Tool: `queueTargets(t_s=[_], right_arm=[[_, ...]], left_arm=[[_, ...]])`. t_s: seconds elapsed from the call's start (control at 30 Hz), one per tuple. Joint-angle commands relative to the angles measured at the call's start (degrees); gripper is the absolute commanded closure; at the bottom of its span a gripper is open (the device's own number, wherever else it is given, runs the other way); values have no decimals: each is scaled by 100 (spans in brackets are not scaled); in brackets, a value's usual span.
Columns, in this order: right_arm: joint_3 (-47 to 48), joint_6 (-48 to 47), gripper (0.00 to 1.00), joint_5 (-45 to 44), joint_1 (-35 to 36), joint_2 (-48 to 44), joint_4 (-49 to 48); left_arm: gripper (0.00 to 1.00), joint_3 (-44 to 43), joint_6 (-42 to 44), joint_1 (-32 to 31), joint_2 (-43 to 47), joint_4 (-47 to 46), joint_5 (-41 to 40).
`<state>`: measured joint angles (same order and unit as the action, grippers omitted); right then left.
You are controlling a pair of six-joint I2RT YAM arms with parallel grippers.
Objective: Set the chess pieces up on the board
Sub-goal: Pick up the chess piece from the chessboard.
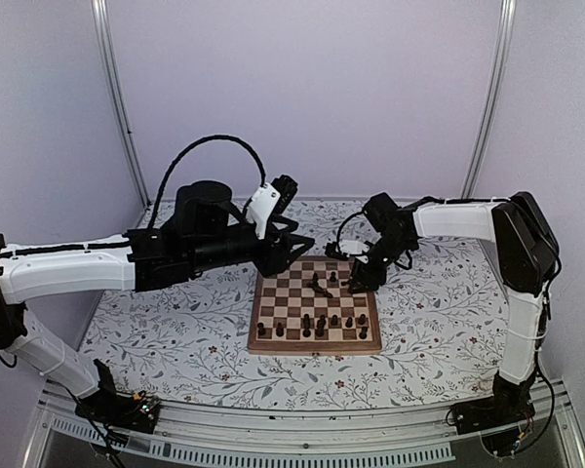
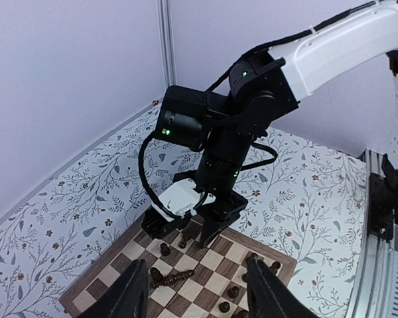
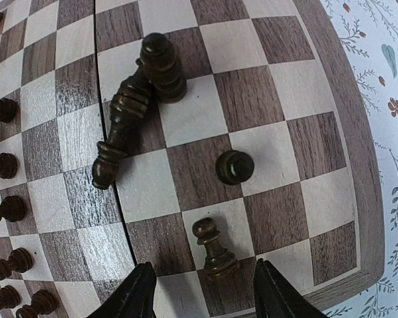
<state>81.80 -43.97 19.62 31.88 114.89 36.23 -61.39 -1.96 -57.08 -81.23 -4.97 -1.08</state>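
Observation:
The board lies mid-table with dark chess pieces on it. A row of pieces stands near its front edge. One piece lies fallen against an upright piece, also seen from above. My right gripper is open and low over the board's far right corner. Its fingers stand either side of a small fallen pawn without touching it. Another pawn stands one square further on. My left gripper is open and empty, above the board's far left part.
The table has a floral cover. The right arm's wrist hangs over the board's far edge, close in front of my left gripper. White walls with metal posts close the back and sides.

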Motion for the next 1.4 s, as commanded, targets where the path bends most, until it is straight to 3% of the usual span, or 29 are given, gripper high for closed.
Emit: queueTargets(t_s=[0.0, 0.13, 0.53, 0.87, 1.17, 1.37], right_arm=[[170, -187, 48, 131, 25, 124, 127], [242, -233, 56, 238, 21, 242, 266], [252, -191, 57, 104, 25, 403, 80], [172, -187, 83, 293, 24, 386, 172], [-74, 61, 91, 1119, 23, -611, 138], [27, 649, 91, 2246, 22, -1485, -61]], left_arm=[[48, -93, 18, 24, -32, -50, 39], [48, -93, 29, 24, -64, -46, 29], [48, -125, 94, 34, -160, 13, 64], [48, -150, 84, 46, -196, 62, 31], [48, -7, -362, 292, -125, -161, -223], [50, 75, -1147, 684, -249, -461, 731]])
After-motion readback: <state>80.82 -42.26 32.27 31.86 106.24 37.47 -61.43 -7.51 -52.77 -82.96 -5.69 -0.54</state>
